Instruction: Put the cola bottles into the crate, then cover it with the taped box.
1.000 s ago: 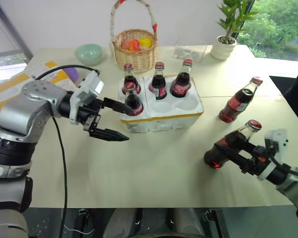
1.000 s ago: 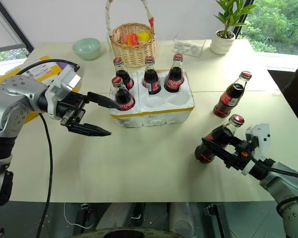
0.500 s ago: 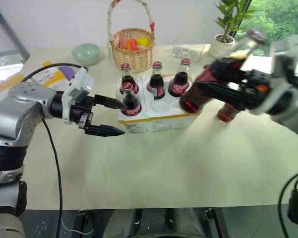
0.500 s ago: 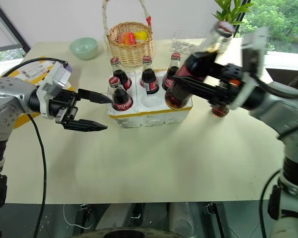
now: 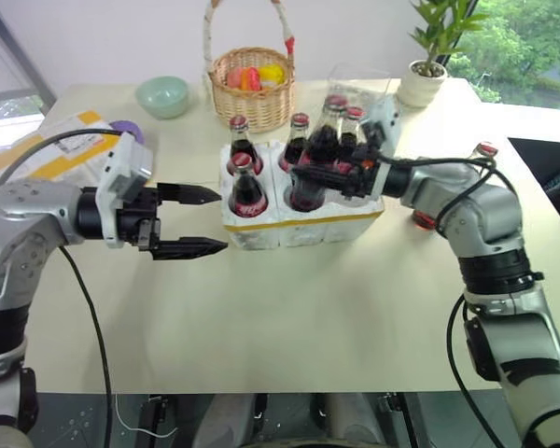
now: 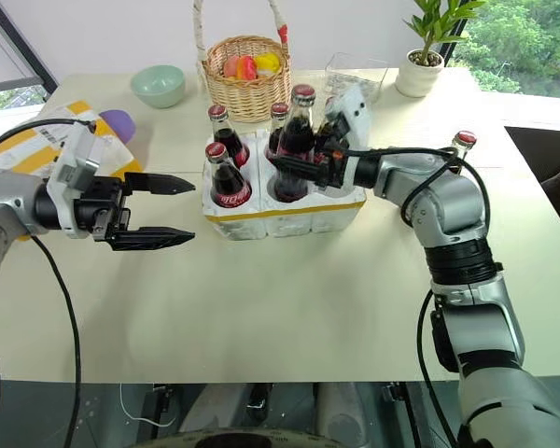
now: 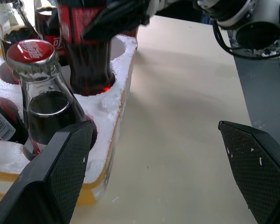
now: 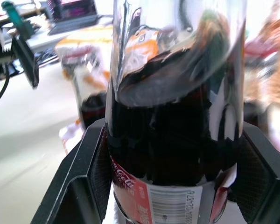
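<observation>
The crate [image 5: 308, 227], white foam with a yellow band, sits mid-table with several cola bottles [image 5: 246, 189] standing in its wells. My right gripper [image 5: 305, 177] is shut on another cola bottle [image 5: 317, 154], upright, its base at the mouth of the front middle well [image 7: 90, 83]. The right wrist view shows that bottle [image 8: 175, 140] between the black fingers [image 8: 84, 168]. One more bottle [image 5: 482, 153] stands on the table behind my right arm. To the crate's left my left gripper [image 5: 222, 220] hangs open and holds nothing. The taped box [image 5: 42, 157] lies at the table's left edge.
At the back stand a wicker basket [image 5: 252, 84], a green bowl [image 5: 163, 95], a clear plastic container [image 5: 355, 79] and a potted plant [image 5: 427, 82]. A purple object [image 5: 126, 131] lies by the taped box. The table's front half is bare.
My right gripper has carried its bottle from the table's front right up and across to the crate and stood it upright. The left gripper has drawn back a little from the crate, still open.
</observation>
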You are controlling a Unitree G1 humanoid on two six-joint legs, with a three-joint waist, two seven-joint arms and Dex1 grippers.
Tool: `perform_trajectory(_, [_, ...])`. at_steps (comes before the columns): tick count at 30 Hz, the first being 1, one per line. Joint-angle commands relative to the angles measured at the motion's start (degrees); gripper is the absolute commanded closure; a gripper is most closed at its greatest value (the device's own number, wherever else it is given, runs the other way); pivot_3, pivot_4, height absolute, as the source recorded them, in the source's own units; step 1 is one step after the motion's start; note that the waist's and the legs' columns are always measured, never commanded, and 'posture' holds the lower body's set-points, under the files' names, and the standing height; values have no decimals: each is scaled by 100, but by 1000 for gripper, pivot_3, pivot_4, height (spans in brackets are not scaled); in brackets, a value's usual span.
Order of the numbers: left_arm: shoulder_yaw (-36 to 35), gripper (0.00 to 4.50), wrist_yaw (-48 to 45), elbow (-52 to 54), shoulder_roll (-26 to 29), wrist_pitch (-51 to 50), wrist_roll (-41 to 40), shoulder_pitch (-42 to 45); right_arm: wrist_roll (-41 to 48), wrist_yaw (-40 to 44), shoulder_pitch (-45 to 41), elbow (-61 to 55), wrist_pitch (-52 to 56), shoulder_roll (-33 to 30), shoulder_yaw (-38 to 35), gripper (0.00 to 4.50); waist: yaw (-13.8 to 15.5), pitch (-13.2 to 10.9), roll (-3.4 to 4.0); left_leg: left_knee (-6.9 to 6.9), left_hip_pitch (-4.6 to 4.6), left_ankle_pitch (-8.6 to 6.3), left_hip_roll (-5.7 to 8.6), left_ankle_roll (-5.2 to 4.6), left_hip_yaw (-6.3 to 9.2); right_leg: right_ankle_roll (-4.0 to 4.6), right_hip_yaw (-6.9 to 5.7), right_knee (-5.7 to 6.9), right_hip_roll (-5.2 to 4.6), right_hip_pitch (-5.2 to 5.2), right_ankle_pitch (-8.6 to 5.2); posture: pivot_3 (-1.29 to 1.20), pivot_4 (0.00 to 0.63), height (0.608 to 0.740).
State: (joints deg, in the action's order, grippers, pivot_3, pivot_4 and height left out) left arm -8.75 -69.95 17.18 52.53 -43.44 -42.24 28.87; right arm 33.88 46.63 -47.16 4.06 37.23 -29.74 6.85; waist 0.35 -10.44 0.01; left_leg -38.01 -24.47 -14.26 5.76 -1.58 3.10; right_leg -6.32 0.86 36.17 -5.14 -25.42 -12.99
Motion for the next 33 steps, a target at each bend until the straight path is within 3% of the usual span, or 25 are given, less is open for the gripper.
perform_trajectory(1, [-204,0,126,169,49,18,-142,35,-260,130,-98,64,-274,191,42,1830,-10,0,0,0,1,0,0,1,0,0,0,1,0,0,0,0,150,738])
perform_trajectory(3, [-176,0,171,167,45,27,-166,62,-458,134,-78,175,-322,280,114,1830,-33,0,0,0,2,0,0,1,0,0,0,1,2,1,0,0,150,738])
perform_trajectory(5, [-124,0,202,146,30,42,-178,114,-606,121,-41,261,-297,366,178,756,-54,0,0,1,2,1,0,2,0,0,0,2,2,0,0,0,150,738])
perform_trajectory(7, [-60,0,208,102,7,67,-165,185,-791,98,30,269,-338,417,255,64,-89,0,0,2,3,2,0,3,4,0,0,3,3,0,0,0,150,738])
perform_trajectory(15, [199,0,67,-146,-59,151,-54,526,-471,-10,821,-1147,209,-80,-467,64,-76,2,0,2,6,2,1,4,8,1,-1,5,6,4,1,0,150,738])
perform_trajectory(24, [485,0,-220,-477,-139,353,123,780,1082,-952,2792,-3776,1911,-836,-2527,64,-82,3,-2,4,7,-11,-2,-17,10,2,0,3,4,8,0,0,150,738])
perform_trajectory(30, [669,0,-376,-698,-322,502,230,1004,1020,-1663,4119,-3946,1732,-648,-3740,64,-49,5,-4,0,17,-13,-2,-23,9,1,2,1,3,22,1,0,150,738])
perform_trajectory(33, [737,0,-355,-759,-440,587,300,1045,799,-2063,4266,-3491,1338,-376,-4043,64,-26,5,-4,0,21,-13,-3,-23,7,1,3,2,4,24,1,0,150,738])
